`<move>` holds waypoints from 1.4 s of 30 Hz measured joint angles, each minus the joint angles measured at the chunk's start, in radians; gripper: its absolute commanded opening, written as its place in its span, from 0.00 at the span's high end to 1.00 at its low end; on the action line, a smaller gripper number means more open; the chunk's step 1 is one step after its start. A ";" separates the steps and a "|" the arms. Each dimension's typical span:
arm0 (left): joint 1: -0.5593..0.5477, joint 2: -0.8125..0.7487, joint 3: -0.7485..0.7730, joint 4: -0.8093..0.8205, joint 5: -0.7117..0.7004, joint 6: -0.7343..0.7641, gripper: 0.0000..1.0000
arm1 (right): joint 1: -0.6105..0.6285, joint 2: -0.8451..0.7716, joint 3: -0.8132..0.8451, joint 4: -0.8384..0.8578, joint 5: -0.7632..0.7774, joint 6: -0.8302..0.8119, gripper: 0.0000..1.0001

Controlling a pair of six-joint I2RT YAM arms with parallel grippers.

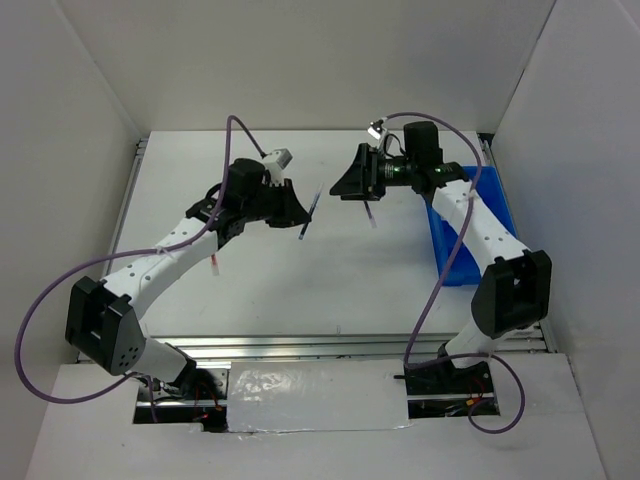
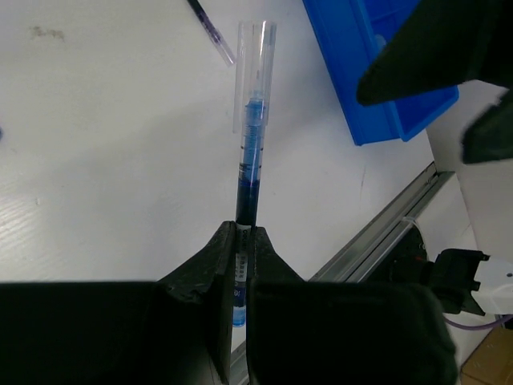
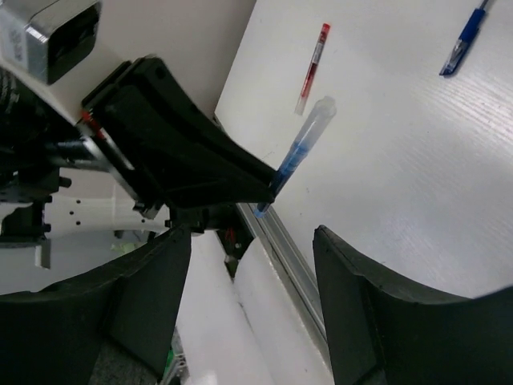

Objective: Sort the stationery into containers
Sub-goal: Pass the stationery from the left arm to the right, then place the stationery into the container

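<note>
My left gripper (image 1: pixel 298 210) is shut on a dark-blue pen with a clear cap (image 1: pixel 310 215) and holds it above the table; the left wrist view shows the pen (image 2: pixel 250 152) sticking out from between the closed jaws (image 2: pixel 242 230). My right gripper (image 1: pixel 345 183) is open and empty, facing the left gripper a short way apart. In the right wrist view its spread fingers (image 3: pixel 152 297) frame the left gripper (image 3: pixel 192 160) and the held pen (image 3: pixel 303 148). The blue bin (image 1: pixel 470 225) stands at the right, beside the right arm.
A thin dark pen (image 1: pixel 370 214) lies on the table under the right gripper, also in the left wrist view (image 2: pixel 210 30). A red pen (image 3: pixel 313 68) and a blue pen (image 3: pixel 463 44) lie on the table near the left arm. White walls enclose the table.
</note>
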 measured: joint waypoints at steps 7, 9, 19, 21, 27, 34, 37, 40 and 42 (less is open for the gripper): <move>-0.018 0.000 -0.005 0.012 0.039 -0.019 1.00 | 0.005 0.092 0.000 0.033 0.003 0.079 0.33; -0.021 0.000 -0.005 0.018 0.047 -0.020 1.00 | 0.014 0.106 0.002 0.043 0.005 0.094 0.35; -0.026 0.000 -0.005 0.031 0.070 -0.021 1.00 | 0.050 0.134 0.012 0.069 -0.002 0.124 0.89; -0.028 0.000 -0.005 0.035 0.070 -0.020 0.91 | 0.050 0.134 0.014 0.069 -0.005 0.122 0.97; -0.028 0.000 -0.010 0.040 0.066 0.000 0.01 | 0.047 0.134 0.060 0.012 0.011 0.016 1.00; 0.068 -0.076 -0.067 0.011 0.061 0.062 0.01 | -0.089 0.088 0.267 -0.384 0.090 -0.439 1.00; 0.121 -0.117 -0.087 0.012 0.059 0.097 0.01 | -0.188 0.072 0.419 -0.593 0.197 -0.719 1.00; 0.146 -0.144 -0.108 0.016 0.060 0.136 0.01 | -0.253 -0.034 0.400 -0.726 0.358 -1.004 1.00; 0.151 -0.147 -0.123 0.021 0.060 0.148 0.01 | -0.262 -0.136 0.308 -0.787 0.476 -1.176 1.00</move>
